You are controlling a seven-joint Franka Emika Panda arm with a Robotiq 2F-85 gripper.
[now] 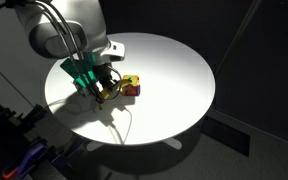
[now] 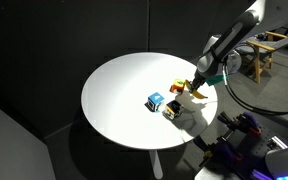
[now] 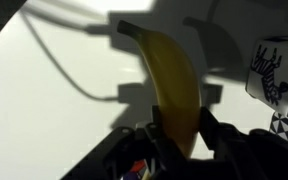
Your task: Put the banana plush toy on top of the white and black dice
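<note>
A round white table (image 1: 174, 60) stands brightly lit against a dark backdrop (image 2: 34, 40); a wooden chair (image 2: 261, 62) sits beyond its edge.

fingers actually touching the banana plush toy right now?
Touching. In the wrist view, the banana plush toy sits between the two dark fingers, which press against its sides with no gap showing.

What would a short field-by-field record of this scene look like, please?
surface: round white table
gripper: Robotiq gripper shut on the curved yellow banana plush toy
target: small white and black dice, right edge of the wrist view, apart from toy
others: red and yellow cube; blue cube
status: toy not yet on dice
</note>
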